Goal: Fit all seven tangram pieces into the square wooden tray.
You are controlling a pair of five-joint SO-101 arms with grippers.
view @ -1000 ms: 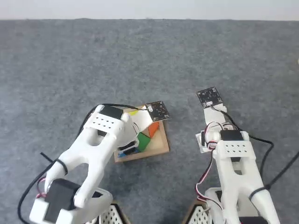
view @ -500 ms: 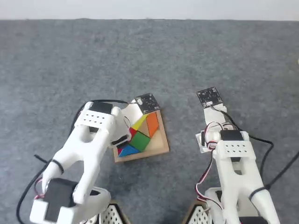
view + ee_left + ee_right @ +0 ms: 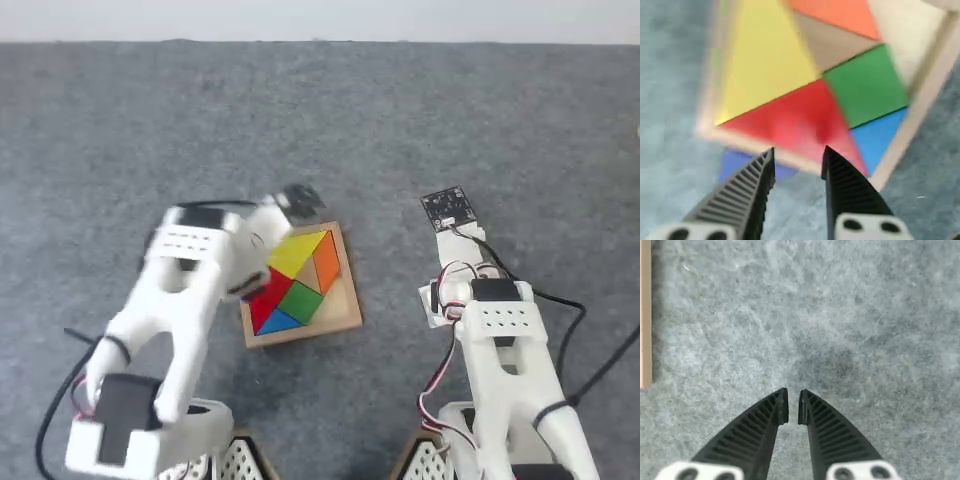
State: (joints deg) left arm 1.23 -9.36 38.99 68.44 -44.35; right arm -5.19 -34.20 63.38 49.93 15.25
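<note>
Wooden tray [image 3: 352, 292] on grey carpet [image 3: 150, 120] holds coloured pieces [image 3: 298, 300], a blue piece [image 3: 732, 168] lying just outside; the left gripper [image 3: 797, 161] hangs spread and empty over its edge, the right gripper [image 3: 793, 407] nearly pressed together over carpet nearby.

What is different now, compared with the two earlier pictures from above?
The left gripper has moved slightly to the left, still over the edge of the tray, so more of the pieces inside it are now uncovered. It is open and holds nothing. The tray and the right gripper stayed where they were.
</note>
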